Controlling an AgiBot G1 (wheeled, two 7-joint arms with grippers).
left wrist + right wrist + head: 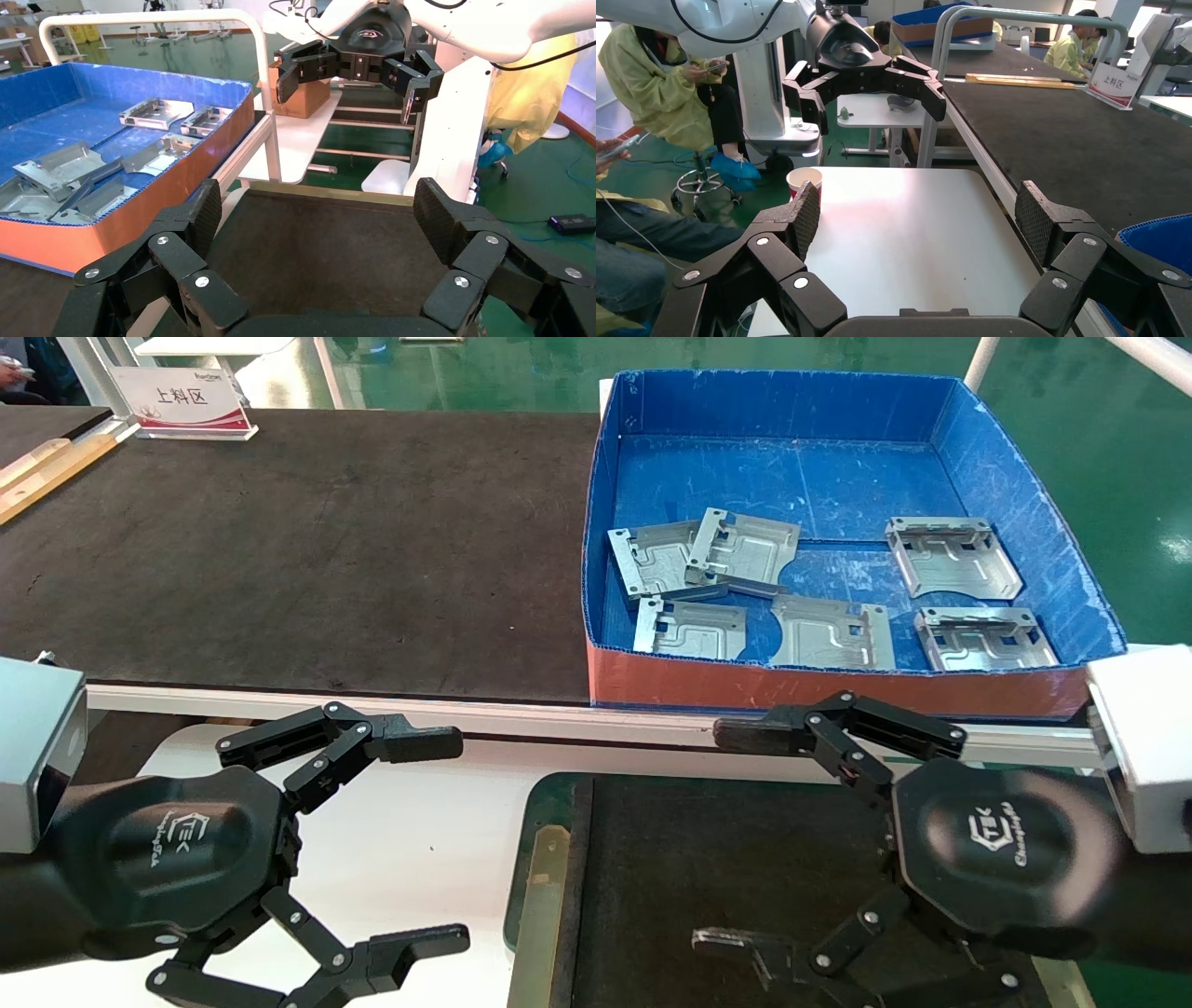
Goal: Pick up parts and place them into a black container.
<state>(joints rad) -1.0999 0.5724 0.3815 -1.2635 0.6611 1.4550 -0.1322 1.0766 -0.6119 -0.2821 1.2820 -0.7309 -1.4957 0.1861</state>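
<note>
Both grippers are spread wide and hold nothing. The right gripper (736,840) hovers over the black tray (652,859), which lies right beneath it and has no plates in it yet. The left gripper (438,840) hangs beside it over the white table (428,859). The metal plates (740,556) lie ahead of the right gripper, inside the blue box (1024,467). Two plates overlap, so a grab there may lift both or slip; the box's front wall could also catch a low reach.

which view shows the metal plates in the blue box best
The head view: it looks down into the blue box and shows all six metal plates laid out. The left wrist view sees them low and side-on, overlapping. The right wrist view shows only a corner of the box, no plates.
</note>
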